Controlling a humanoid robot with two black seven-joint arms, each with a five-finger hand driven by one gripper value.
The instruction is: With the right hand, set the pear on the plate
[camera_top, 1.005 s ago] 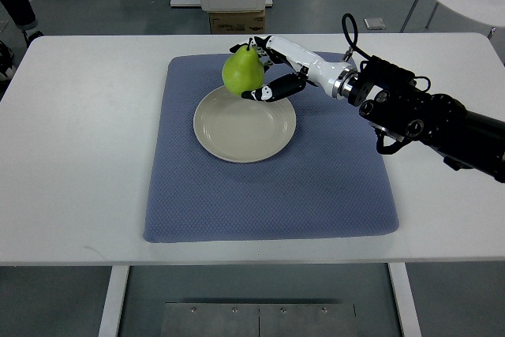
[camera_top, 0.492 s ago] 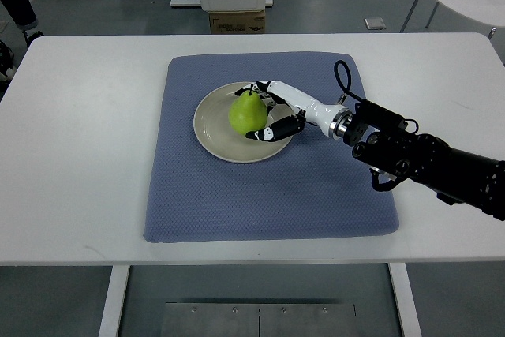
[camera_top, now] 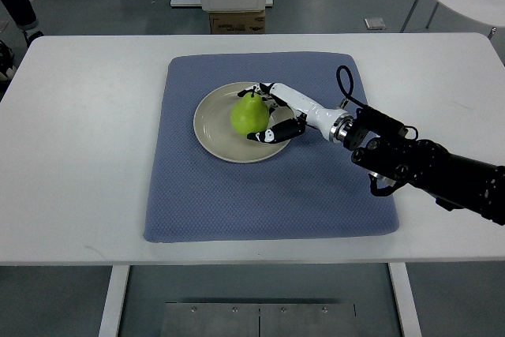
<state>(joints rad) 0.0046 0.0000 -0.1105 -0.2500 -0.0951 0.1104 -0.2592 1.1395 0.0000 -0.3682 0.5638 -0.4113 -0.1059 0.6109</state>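
The pear stands upright on the plate, stem end up, a little toward the plate's right half, and it looks to be resting on the dish rather than held above it, though the steep view does not settle whether its base bears full weight. The right hand wraps it from the right: the upper fingers curve round the far side near the stem and the dark-tipped thumb closes in under the near side, so the hand is grasping the pear. The fruit lies to the left of the palm, its long axis roughly vertical, which means that letting go calls for the fingers to spread and the hand to draw back rightward along its own arm without tipping the fruit. The plate sits on the blue mat, which lies on the white table. No left arm shows.
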